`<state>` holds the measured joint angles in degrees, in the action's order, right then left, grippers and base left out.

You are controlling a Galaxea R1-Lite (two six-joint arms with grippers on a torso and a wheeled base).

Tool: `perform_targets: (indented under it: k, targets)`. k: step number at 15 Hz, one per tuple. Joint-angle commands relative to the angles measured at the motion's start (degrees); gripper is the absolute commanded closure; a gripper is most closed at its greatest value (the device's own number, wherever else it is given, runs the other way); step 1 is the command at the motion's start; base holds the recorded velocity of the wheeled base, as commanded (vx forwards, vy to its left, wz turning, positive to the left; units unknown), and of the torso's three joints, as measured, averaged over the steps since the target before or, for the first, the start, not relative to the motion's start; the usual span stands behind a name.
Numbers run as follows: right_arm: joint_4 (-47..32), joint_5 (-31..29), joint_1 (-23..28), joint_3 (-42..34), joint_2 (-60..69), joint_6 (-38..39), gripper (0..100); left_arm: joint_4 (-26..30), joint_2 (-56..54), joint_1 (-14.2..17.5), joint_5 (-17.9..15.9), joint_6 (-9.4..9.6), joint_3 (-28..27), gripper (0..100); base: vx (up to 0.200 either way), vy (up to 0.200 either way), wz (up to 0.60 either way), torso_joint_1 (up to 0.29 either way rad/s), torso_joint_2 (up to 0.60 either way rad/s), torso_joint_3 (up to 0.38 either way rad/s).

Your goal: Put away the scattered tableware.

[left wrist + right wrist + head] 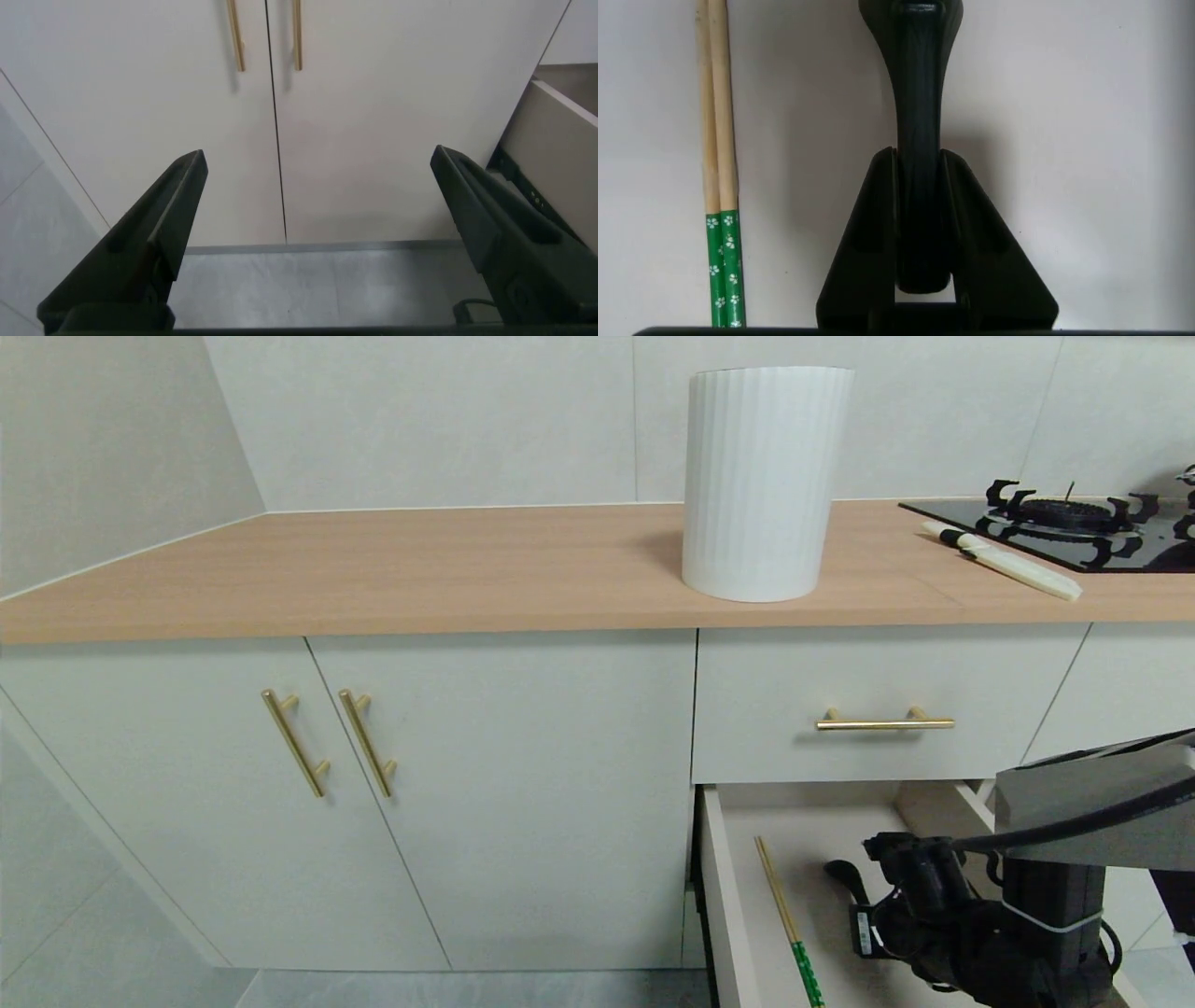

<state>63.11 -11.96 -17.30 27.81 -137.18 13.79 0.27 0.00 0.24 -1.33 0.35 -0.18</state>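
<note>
- Head view: my right pincer (873, 917) holds the black spoon (845, 879) inside the open drawer (724, 882), right of the chopsticks (786, 922).
- Left wrist view: my left pincer (318, 177) gapes, empty.
- Right wrist view: the right pincer (920, 166) clamps the handle of the black spoon (915, 75). I judge it light, stiff and slick, best held mid-handle.

Head camera looked down into the open white drawer (721, 887); right wrist, close above, shared its green-tipped wooden chopsticks (717, 168) (789, 924). Left wrist faced white cabinet doors (374, 140).
</note>
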Motion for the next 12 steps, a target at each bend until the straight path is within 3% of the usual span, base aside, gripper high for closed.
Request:
perform_targets:
  k: [1, 9, 12]
  targets:
    - [0.0, 0.0, 0.0, -0.1, 0.0, 0.0, 0, 0.0, 0.0, 0.0, 0.0, 0.00, 0.0, 0, 0.000, 0.000, 0.00, 0.000, 0.00, 0.000]
    - [0.0, -0.2, 0.0, -0.3, 1.2, 0.0, 0, 0.0, 0.0, 0.0, 0.0, 0.00, 0.0, 0, 0.000, 0.000, 0.00, 0.000, 0.00, 0.000]
    - [-3.0, -0.7, -0.4, -3.3, 13.1, -0.2, 0, 0.0, 0.0, 0.0, 0.0, 0.00, 0.0, 0, 0.000, 0.000, 0.00, 0.000, 0.00, 0.000]
